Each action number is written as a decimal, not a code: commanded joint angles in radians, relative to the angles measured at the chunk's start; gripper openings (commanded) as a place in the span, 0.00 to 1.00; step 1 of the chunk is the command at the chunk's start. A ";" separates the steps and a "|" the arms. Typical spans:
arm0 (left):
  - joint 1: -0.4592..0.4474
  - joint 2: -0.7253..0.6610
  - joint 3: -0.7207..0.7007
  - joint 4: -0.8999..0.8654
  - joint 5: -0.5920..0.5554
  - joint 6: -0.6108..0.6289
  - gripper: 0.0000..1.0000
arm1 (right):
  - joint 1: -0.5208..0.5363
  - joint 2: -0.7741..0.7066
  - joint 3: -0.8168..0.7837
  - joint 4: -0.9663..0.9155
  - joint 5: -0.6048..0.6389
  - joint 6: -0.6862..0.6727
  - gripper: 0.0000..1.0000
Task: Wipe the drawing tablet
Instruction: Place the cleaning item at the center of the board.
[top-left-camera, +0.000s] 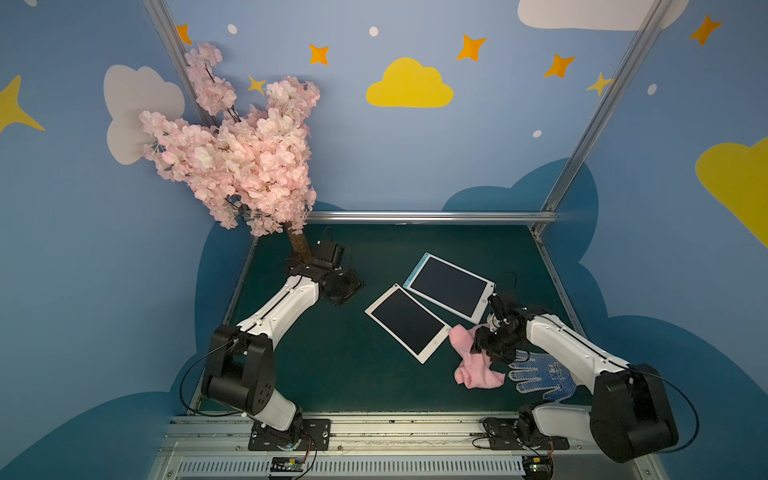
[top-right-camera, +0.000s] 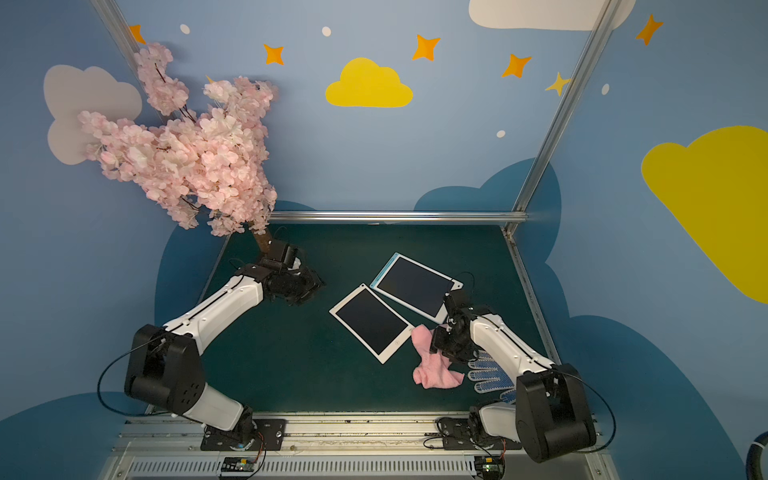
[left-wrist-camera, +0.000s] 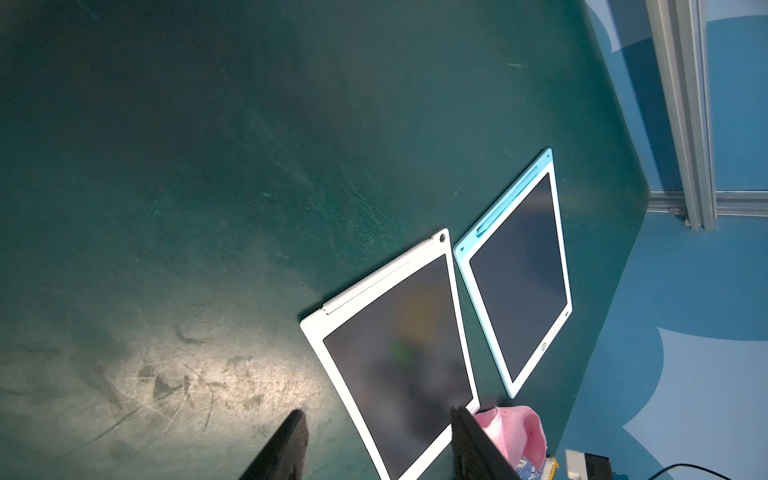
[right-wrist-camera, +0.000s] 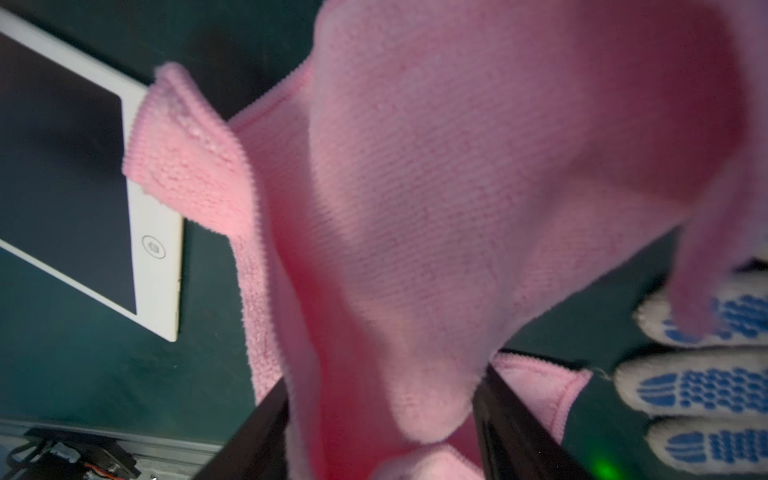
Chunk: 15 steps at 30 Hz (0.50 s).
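The left gripper (top-left-camera: 352, 287) is hanging over the table (top-left-camera: 324, 374) near the tree (top-left-camera: 232, 166), its fingers apart and holding nothing. Right of it, the white tablet (top-left-camera: 407, 323) and the blue tablet (top-left-camera: 449, 286) are lying flat, side by side and almost touching. Both screens are looking dark, and I cannot tell which one is meant.

The cloth (top-left-camera: 478, 376) is sitting bunched just right of the white tablet, one corner lapping over its frame. The right gripper (right-wrist-camera: 386, 376) is standing over the cloth with its jaws wide. Folds are bulging between them but are not visibly pinched.

To wipe well, I judge it should be closing on a thick fold. It should then be dragging the cloth flat across the screen in overlapping strokes, pressing lightly so the tablet is not sliding. The glove (top-left-camera: 540, 376) is lying just beside the cloth, and the jaws should be avoiding it.
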 joint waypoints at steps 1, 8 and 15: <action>0.004 -0.023 -0.003 0.000 0.001 0.014 0.59 | -0.011 -0.062 0.050 -0.099 0.075 -0.019 0.90; 0.003 -0.084 -0.034 0.022 -0.022 0.006 1.00 | -0.020 -0.161 0.131 -0.190 0.115 0.023 0.90; 0.005 -0.116 -0.036 0.026 -0.033 0.019 1.00 | -0.022 -0.215 0.177 -0.153 0.188 0.032 0.91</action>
